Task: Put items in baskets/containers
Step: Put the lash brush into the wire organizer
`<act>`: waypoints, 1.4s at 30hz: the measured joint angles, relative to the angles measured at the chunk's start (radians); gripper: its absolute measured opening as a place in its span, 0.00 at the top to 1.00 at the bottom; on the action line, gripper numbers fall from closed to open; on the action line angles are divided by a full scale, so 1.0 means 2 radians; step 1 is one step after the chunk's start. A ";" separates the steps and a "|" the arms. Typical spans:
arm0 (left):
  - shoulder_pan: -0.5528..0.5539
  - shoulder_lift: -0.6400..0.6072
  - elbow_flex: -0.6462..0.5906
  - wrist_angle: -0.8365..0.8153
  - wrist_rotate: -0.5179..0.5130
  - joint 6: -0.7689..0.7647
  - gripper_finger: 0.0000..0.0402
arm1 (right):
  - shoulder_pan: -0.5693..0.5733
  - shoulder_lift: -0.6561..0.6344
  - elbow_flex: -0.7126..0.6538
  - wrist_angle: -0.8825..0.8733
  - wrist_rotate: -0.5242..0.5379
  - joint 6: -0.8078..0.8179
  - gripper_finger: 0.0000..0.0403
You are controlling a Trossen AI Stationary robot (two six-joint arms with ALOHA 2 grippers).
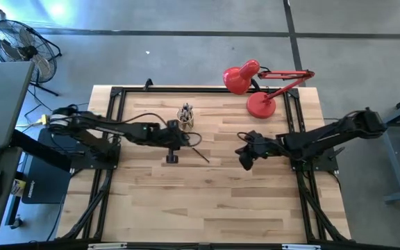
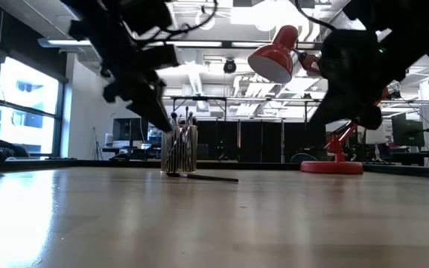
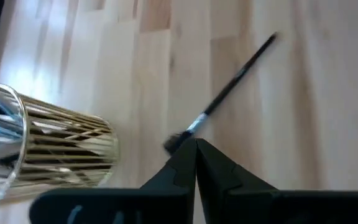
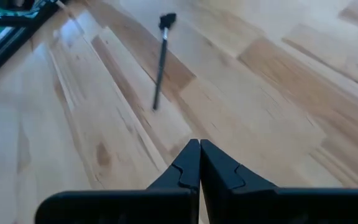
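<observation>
Presently, one dark brush is seen lying flat on the wooden tabletop, roughly at its centre, with its bristle end turned toward the cup; it is touched by neither gripper. The gold wire cup is found upright toward the far edge, near the middle of that edge, with a bundle of brushes standing inside it; the loose brush lies just beside its foot in the low view. The left gripper is held above the tabletop beside the brush, fingers pressed together and grasping nothing; the right gripper is held toward the right edge, likewise clenched and empty. A red desk lamp is noted at the far right corner.
</observation>
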 joint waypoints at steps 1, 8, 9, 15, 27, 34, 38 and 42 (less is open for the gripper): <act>0.000 0.013 0.008 -0.001 -0.009 0.013 0.97 | 0.000 -0.002 -0.007 0.004 -0.002 0.000 1.00; 0.002 0.097 0.082 -0.027 -0.023 0.057 0.80 | 0.000 -0.001 -0.017 0.005 -0.020 -0.022 1.00; 0.002 0.108 0.092 -0.032 -0.028 0.060 0.77 | 0.000 -0.001 -0.017 0.005 -0.022 -0.025 1.00; 0.002 0.162 0.142 -0.092 -0.031 0.104 0.63 | 0.000 -0.001 -0.017 0.005 -0.022 -0.047 1.00; 0.039 0.198 0.159 -0.150 -0.026 0.123 0.58 | 0.000 -0.001 -0.017 0.005 -0.019 -0.071 1.00; 0.054 0.198 0.159 -0.151 0.007 0.130 0.58 | 0.000 -0.001 -0.017 0.005 -0.009 -0.072 1.00; 0.054 0.198 0.159 -0.142 0.009 0.137 0.58 | 0.000 -0.001 -0.017 0.005 -0.009 -0.072 1.00; 0.053 0.215 0.161 -0.113 -0.007 0.140 0.58 | 0.000 0.000 -0.017 0.005 -0.003 -0.068 1.00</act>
